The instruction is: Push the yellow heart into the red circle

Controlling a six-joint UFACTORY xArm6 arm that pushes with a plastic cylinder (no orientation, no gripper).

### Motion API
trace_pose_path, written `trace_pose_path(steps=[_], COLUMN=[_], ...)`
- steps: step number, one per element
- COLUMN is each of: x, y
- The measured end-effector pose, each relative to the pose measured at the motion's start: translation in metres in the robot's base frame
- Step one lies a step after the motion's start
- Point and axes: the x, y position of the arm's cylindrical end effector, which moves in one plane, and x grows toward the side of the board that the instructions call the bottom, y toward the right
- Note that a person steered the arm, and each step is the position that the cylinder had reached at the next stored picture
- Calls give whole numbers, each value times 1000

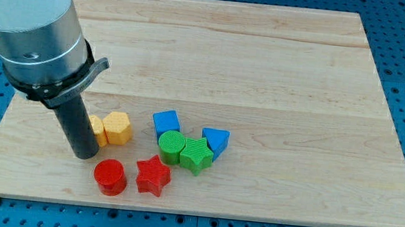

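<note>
Look at my tip (pixel 85 154): it is a plain rod with no jaws to open or close. The yellow heart (pixel 96 129) hides partly behind it, just to its right, touching a yellow hexagon (pixel 117 128). The red circle (pixel 110 177), 1 round block, sits just below-right of my tip.

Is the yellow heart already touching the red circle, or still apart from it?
Apart: board shows between the yellow heart and the red circle; my tip stands to their left.

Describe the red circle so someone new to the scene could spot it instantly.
Start at the wooden board and go to its bottom edge, left of centre. Two red blocks sit side by side there, just below my tip. The red circle is the left one, a plain round cylinder; its neighbour, the red star, has points.
</note>
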Motion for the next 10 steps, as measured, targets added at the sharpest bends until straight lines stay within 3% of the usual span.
trace_pose_path(steps=[1,3,4,5,8,10], x=[0,3,-37,-52,-33,-63], y=[6,-86,-107,-70,40,-32])
